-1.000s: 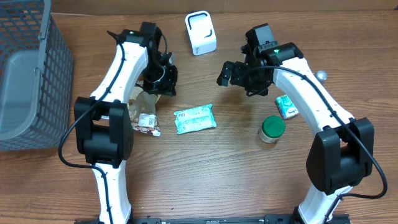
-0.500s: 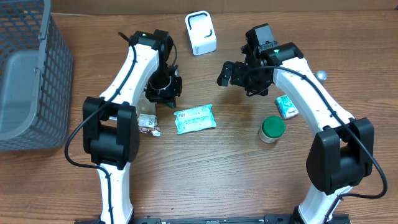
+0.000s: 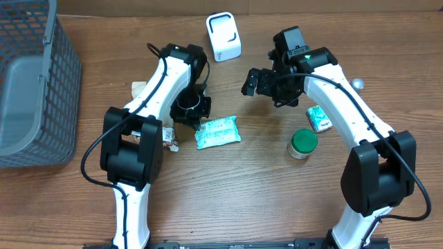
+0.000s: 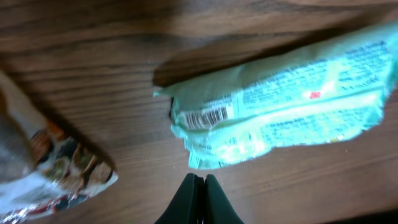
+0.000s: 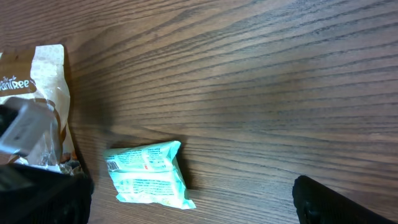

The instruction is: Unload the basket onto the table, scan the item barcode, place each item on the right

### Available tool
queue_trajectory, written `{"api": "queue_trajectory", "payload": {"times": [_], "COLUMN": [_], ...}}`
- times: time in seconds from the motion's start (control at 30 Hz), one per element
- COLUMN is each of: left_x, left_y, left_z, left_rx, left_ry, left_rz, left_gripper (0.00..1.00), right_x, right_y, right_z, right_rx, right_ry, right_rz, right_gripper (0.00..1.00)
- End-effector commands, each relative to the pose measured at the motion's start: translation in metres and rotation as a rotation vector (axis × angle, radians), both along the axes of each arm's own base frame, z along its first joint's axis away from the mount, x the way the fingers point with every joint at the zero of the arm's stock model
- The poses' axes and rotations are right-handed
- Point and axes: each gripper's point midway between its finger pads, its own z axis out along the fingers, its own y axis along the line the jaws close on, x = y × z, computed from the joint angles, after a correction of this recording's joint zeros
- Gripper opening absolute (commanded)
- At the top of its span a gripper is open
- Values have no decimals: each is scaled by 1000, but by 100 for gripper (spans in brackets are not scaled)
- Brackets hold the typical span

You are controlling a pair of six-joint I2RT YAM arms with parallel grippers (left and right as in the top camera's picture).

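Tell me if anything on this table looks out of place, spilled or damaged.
Nothing is spilled or broken. The only untidy thing is the crumpled snack bag, partly under the left arm beside the teal packet, which lies flat but skewed, its barcode facing up.

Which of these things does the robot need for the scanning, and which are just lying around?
For the job:
- white scanner
- teal packet, barcode showing
- left gripper, shut, right beside that packet

Just lying about:
- green-lidded jar
- small teal pack
- brown snack bag
- grey basket
- silver ball
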Motion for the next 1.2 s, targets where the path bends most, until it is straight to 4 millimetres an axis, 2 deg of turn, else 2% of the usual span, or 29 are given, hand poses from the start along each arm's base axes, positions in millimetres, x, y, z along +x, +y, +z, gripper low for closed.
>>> {"api": "queue_trajectory", "payload": {"times": [0.0, 0.17, 0.3, 0.37, 0.53, 0.63, 0.77, 0.87, 0.97, 1.07, 1.17], "left_x": [-5, -12, -20, -22, -31, -36, -34, -21, -7, 0, 7], "left_y": [-2, -3, -12, -14, -10, -8, -8, -13, -19, -19, -21], "left_z": [-13, -22, -23, -28, -49, -57, -53, -30, -16, -15, -18], "left_rx": [11, -7, -64, -81, -77, -72, -75, -108, -133, -141, -148], "left_ry": [7, 30, 63, 68, 72, 78, 79, 59, 16, -10, -42], "left_rz": [35, 39, 35, 37, 38, 41, 41, 33, 19, 22, 24], "left_gripper": [4, 4, 5, 4, 7, 5, 4, 4, 4, 4, 4], "right_x": [2, 2, 13, 13, 1, -8, -4, -6, -14, -21, -26], "right_y": [1, 1, 5, 5, 22, 22, 25, 24, 27, 30, 29], "right_z": [-1, -1, 4, 4, 8, 5, 8, 7, 3, -5, -21], "right_rx": [7, 8, 23, 26, 127, 125, 145, 137, 119, 112, 108], "right_ry": [3, 2, -49, -47, 4, 47, 32, 27, 33, 54, 77], "right_rz": [-3, -2, -2, -1, 37, 42, 46, 74, 135, 146, 145], "right_gripper": [100, 100, 100, 100, 100, 100, 100, 100, 100, 100, 100]}}
